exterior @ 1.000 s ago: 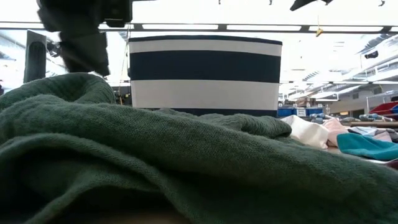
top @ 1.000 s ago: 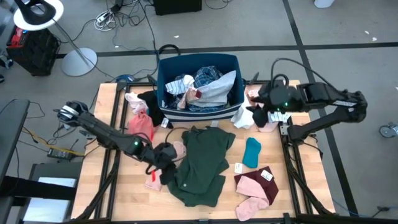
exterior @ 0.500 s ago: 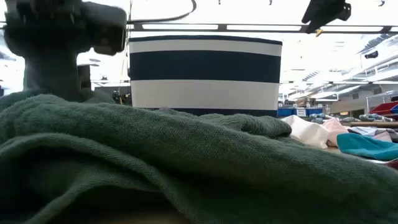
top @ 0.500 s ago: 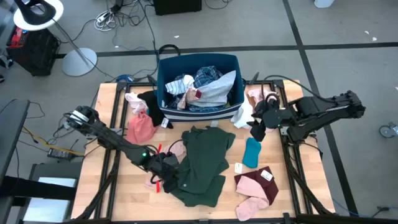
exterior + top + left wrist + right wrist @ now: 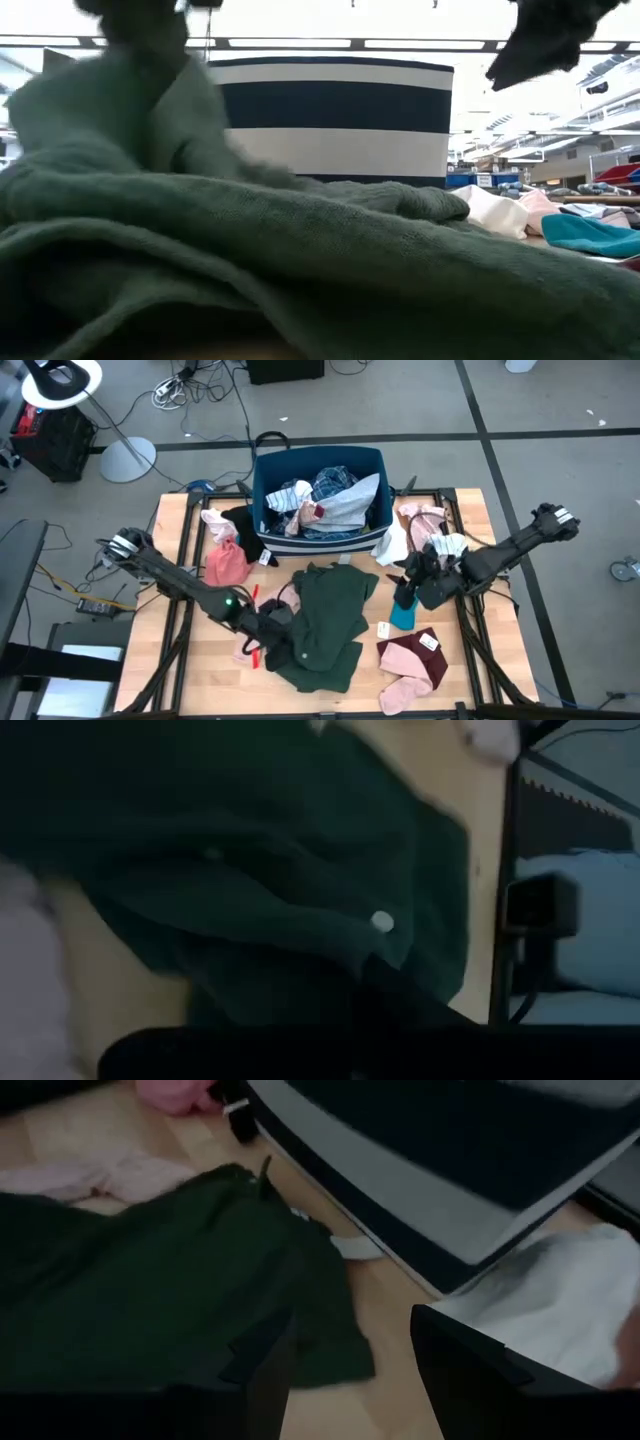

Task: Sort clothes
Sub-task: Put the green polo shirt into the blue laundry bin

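High view: left fingers (image 5: 272, 622) pinching dark green top's (image 5: 325, 622) edge; right fingers (image 5: 408, 586) spread above teal piece (image 5: 404, 612).

Since the earlier frames the left end effector (image 5: 272, 622) has stayed at the left edge of the dark green top (image 5: 325, 622), and in the low view a fold of that top (image 5: 150, 120) now stands lifted where it lay flat before. The right end effector (image 5: 408, 588) has swung away from the counter's right edge by the bin, down and inward, and now sits over the teal piece (image 5: 401, 612), its fingers (image 5: 460, 1355) spread apart.
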Robot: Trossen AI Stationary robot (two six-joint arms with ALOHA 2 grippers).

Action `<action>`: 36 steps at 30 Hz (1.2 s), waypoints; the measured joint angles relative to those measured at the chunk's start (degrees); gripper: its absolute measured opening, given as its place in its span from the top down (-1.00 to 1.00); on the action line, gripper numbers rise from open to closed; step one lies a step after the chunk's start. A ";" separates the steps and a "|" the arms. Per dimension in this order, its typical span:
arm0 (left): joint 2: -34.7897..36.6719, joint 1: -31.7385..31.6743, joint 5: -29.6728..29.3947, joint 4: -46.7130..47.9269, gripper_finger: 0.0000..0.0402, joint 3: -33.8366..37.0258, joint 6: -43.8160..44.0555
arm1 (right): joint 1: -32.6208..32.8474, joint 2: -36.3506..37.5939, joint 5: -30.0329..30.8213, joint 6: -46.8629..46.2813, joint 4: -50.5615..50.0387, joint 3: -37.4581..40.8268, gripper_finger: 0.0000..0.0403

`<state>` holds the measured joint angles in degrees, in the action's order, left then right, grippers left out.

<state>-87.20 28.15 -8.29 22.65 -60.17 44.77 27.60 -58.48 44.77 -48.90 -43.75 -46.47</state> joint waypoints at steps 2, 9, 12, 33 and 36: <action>1.39 -0.72 -1.43 4.04 0.99 -4.19 -3.06 | 0.53 0.00 -0.02 -0.20 3.69 3.77 0.01; 2.15 -4.84 -7.82 17.55 1.00 -21.81 -15.30 | 0.58 0.00 -2.62 -1.77 20.79 15.86 0.01; 2.15 -8.42 -9.71 20.36 1.00 -28.26 -21.93 | 0.19 -0.02 -4.44 0.68 31.12 20.74 0.01; 2.08 -44.30 -12.09 2.89 1.00 -57.48 -46.87 | -3.67 -0.01 -12.51 10.78 48.53 25.36 0.01; 2.13 -46.42 -12.09 -5.63 1.00 -58.01 -50.41 | -4.00 -0.01 -13.14 11.05 48.51 25.36 0.01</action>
<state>-85.08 -18.27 -20.38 17.02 -118.18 -5.64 23.60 -58.49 31.63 -37.86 4.76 -21.10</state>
